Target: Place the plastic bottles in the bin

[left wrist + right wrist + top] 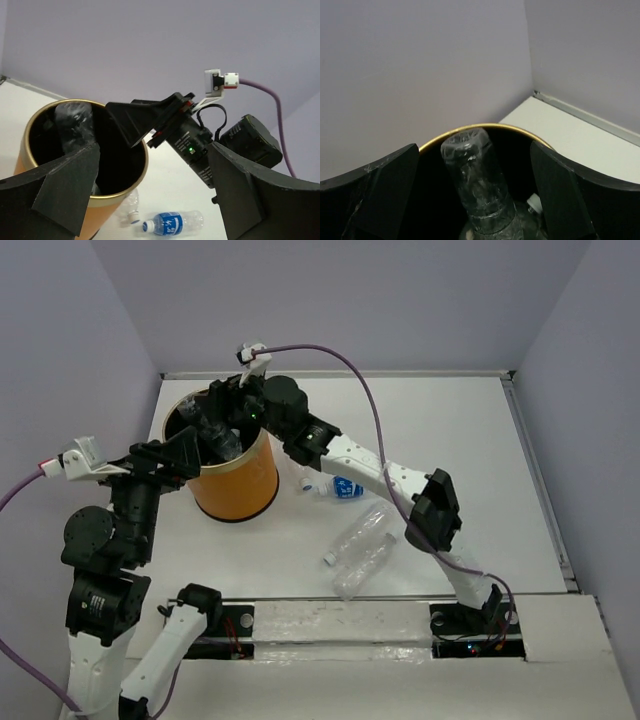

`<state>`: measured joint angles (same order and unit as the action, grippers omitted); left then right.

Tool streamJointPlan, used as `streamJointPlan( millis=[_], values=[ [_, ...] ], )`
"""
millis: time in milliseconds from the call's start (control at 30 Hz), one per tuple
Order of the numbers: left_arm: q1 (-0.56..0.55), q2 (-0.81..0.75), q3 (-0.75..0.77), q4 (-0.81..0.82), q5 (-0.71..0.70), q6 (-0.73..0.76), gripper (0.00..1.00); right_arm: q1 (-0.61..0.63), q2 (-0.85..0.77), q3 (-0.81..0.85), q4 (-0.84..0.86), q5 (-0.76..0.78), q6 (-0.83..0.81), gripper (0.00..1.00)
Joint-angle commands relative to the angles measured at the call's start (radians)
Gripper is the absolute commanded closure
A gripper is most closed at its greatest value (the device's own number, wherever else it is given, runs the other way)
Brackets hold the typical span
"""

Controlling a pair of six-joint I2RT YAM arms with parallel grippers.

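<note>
My right pincer (474, 160) hangs over the mouth of the bin (238, 492). Its two black wedge-shaped fingers (385, 190) are spread wide and grip nothing. Through its camera I see an upended bottle (475, 185) standing inside the bin below the gap. It is clear, thin plastic, ribbed and crinkled, with its rounded base uppermost and level with the rim. Neither finger touches it. A white cap (535, 200) of another bottle shows low in the bin beside it.

The bin is a smooth orange-yellow cylinder with a matte black inside and a thin brassy rim. It stands upright on the white desk (450, 440) towards the far left corner.

My left pincer (152, 165) sits at the near left side of the bin, close to the rim. It is fully open too, with nothing between its flat dark pads.

Four bottles lie on their sides on the desk, to the right of the bin. A small clear bottle (304, 480) is just beside the bin wall, and the blue-labelled bottle (343, 487) is next to it. Nearer to me, two crumpled clear bottles (362, 550) lie side by side at a slant, close together. I cannot tell whether they touch.
</note>
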<state>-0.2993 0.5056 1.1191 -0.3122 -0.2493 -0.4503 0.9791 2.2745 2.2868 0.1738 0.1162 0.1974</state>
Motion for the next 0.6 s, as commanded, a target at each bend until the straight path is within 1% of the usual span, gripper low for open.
streamJointPlan(
  millis=[0, 33, 67, 100, 167, 200, 233, 267, 300, 333, 367, 400, 433, 500, 533, 567],
  values=[
    [0.002, 0.056, 0.071, 0.027, 0.157, -0.027, 0.01, 0.012, -0.279, -0.168, 0.061, -0.007, -0.033, 0.05],
    [0.002, 0.071, 0.071, 0.035, 0.182, -0.031, 0.01, 0.012, -0.327, -0.225, 0.067, -0.003, -0.029, 0.09],
    [0.002, 0.083, 0.067, 0.045, 0.208, -0.037, 0.01, -0.003, -0.377, -0.283, 0.069, -0.003, -0.023, 0.14],
    [0.002, 0.111, 0.048, 0.074, 0.294, -0.045, 0.01, -0.038, -0.477, -0.412, 0.069, -0.013, -0.01, 0.3],
    [0.0, 0.146, 0.021, 0.108, 0.334, -0.051, 0.01, -0.074, -0.588, -0.562, 0.069, -0.015, 0.002, 0.54],
    [0.0, 0.169, 0.002, 0.119, 0.349, -0.053, 0.01, -0.097, -0.646, -0.719, 0.067, -0.013, 0.01, 0.73],
    [-0.007, 0.219, -0.004, 0.134, 0.361, -0.059, 0.01, -0.124, -0.755, -0.798, 0.055, -0.026, 0.045, 0.79],
    [-0.02, 0.243, -0.005, 0.142, 0.367, -0.059, 0.01, -0.152, -0.808, -0.875, 0.044, -0.042, 0.065, 0.84],
    [-0.046, 0.269, -0.01, 0.157, 0.348, -0.059, 0.01, -0.213, -0.858, -1.017, 0.03, -0.062, 0.085, 0.87],
    [-0.131, 0.319, -0.005, 0.174, 0.31, -0.054, 0.01, -0.239, -0.948, -1.083, 0.0, -0.082, 0.115, 0.88],
    [-0.189, 0.347, 0.004, 0.18, 0.188, -0.047, 0.01, -0.269, -0.99, -1.145, -0.016, -0.079, 0.129, 0.89],
    [-0.254, 0.416, 0.034, 0.183, 0.12, -0.036, 0.01, -0.304, -1.032, -1.262, -0.028, -0.073, 0.143, 0.89],
    [-0.368, 0.457, 0.053, 0.183, 0.003, -0.016, 0.01, -0.318, -1.105, -1.314, -0.051, -0.07, 0.148, 0.89],
    [-0.449, 0.537, 0.09, 0.183, -0.077, -0.01, 0.01, -0.338, -1.171, -1.397, -0.085, -0.055, 0.157, 0.89],
    [-0.477, 0.615, 0.117, 0.186, -0.114, -0.01, 0.01, -0.348, -1.205, -1.432, -0.098, -0.037, 0.166, 0.89],
    [-0.506, 0.649, 0.128, 0.188, -0.183, -0.024, 0.05, -0.349, -1.263, -1.493, -0.127, -0.029, 0.171, 0.89]
  ],
)
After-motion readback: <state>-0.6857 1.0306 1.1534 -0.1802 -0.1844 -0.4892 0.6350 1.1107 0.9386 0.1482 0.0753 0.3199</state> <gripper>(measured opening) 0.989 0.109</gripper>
